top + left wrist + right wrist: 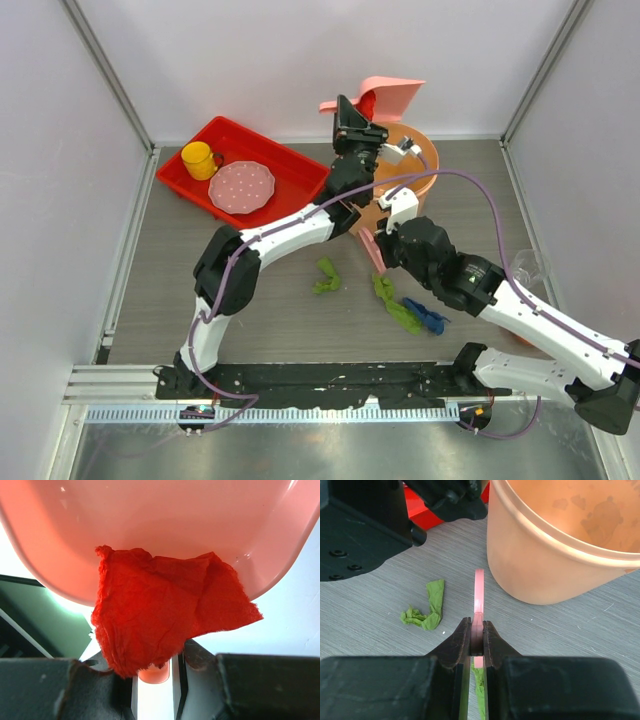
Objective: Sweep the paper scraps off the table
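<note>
left gripper (pixel 152 672) clamped on the pink dustpan (pixel 160 525), i should tip steeper over the orange bucket (pixel 428 165) so the clinging red scrap (pixel 160 615) drops, while my right gripper (pixel 477 640) pinches the brush (pixel 479 592) above green scraps (pixel 326 277) on the table (pixel 260 330).

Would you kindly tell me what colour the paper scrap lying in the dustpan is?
The paper scrap is red, clearest in the left wrist view.
</note>
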You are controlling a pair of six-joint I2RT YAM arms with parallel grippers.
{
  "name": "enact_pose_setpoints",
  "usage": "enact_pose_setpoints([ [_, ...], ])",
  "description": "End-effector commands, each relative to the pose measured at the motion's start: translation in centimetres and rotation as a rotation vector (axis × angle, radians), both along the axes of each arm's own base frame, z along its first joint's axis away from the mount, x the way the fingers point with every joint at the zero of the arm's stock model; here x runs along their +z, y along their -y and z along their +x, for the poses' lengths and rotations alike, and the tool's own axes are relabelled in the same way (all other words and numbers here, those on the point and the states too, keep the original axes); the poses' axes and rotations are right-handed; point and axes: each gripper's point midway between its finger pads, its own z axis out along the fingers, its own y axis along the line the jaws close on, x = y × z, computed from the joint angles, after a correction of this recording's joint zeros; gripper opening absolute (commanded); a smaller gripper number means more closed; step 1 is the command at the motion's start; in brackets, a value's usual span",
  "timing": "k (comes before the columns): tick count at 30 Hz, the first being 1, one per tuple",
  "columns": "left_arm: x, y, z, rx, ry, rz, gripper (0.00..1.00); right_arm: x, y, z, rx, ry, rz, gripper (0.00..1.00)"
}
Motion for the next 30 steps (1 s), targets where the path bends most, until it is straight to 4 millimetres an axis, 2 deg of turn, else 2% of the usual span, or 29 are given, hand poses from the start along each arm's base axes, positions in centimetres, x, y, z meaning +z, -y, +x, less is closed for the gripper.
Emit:
enact_pose_setpoints([
  [1, 5.6, -1.2, -3.0, -0.037, 0.178, -0.012, 0.00, 2.5, -0.1, 0.4, -0.001, 0.065, 0.056, 0.01],
  [2, 4.8, -0.9, -3.1, -0.050, 0.182, 0.028, 0.00, 2.5, 0.0, 0.3, -0.001, 0.065, 0.056, 0.01],
  [4, 5.1, -0.2, -3.9, -0.100, 0.238, 0.061, 0.00, 2.5, -0.1, 0.3, 0.000, 0.065, 0.056, 0.01],
  [5, 4.3, 0.0, -4.0, -0.107, 0.237, 0.094, 0.00, 2.6, 0.0, 0.3, -0.002, 0.066, 0.060, 0.01],
  [17, 5.0, 0.1, -5.0, -0.158, 0.269, 0.117, 0.00, 3.1, 0.2, 0.0, 0.002, 0.074, 0.079, 0.01],
  [18, 4.9, -0.3, -4.7, -0.153, 0.255, 0.091, 0.00, 3.1, 0.1, -0.1, 0.007, 0.075, 0.080, 0.01],
  [19, 6.5, -1.0, -4.8, -0.141, 0.265, 0.022, 0.00, 3.3, 0.2, -0.1, 0.006, 0.077, 0.085, 0.01],
  [20, 6.3, -1.1, -3.9, -0.123, 0.196, -0.001, 0.00, 3.3, 0.2, -0.2, 0.008, 0.077, 0.084, 0.01],
  [21, 5.7, -2.8, -2.9, -0.093, 0.115, -0.168, 0.00, 3.3, 0.2, -0.3, 0.013, 0.077, 0.086, 0.01],
  [22, 8.0, -4.0, -3.0, -0.083, 0.098, -0.270, 0.00, 3.5, 0.3, -0.4, 0.017, 0.081, 0.095, 0.01],
  [23, 6.2, -3.8, -1.9, -0.071, -0.021, -0.243, 0.00, 3.8, 0.3, -0.5, 0.023, 0.087, 0.101, 0.01],
  [24, 5.9, -4.2, -1.8, -0.062, -0.051, -0.262, 0.00, 4.0, 0.3, -0.7, 0.032, 0.092, 0.106, 0.01],
  [25, 4.6, -4.0, -1.6, -0.052, -0.080, -0.207, 0.00, 4.8, 0.2, -1.1, 0.058, 0.105, 0.126, 0.01],
  [26, 5.1, -4.3, -2.1, -0.052, -0.036, -0.196, 0.00, 5.4, 0.2, -1.3, 0.070, 0.120, 0.138, 0.01],
  [27, 4.6, -4.1, -2.4, -0.057, -0.009, -0.146, 0.00, 5.9, 0.2, -1.6, 0.084, 0.132, 0.152, 0.01],
  [28, 1.7, -2.9, -2.3, -0.059, -0.009, 0.058, 0.00, 6.5, 0.2, -1.8, 0.098, 0.144, 0.168, 0.01],
  [29, 2.3, -3.2, -3.1, -0.068, 0.073, 0.061, 0.00, 7.7, 0.1, -2.6, 0.138, 0.169, 0.194, 0.01],
  [30, 1.7, -3.3, -3.2, -0.062, 0.094, 0.119, 0.00, 8.2, 0.0, -3.0, 0.164, 0.179, 0.206, 0.01],
])
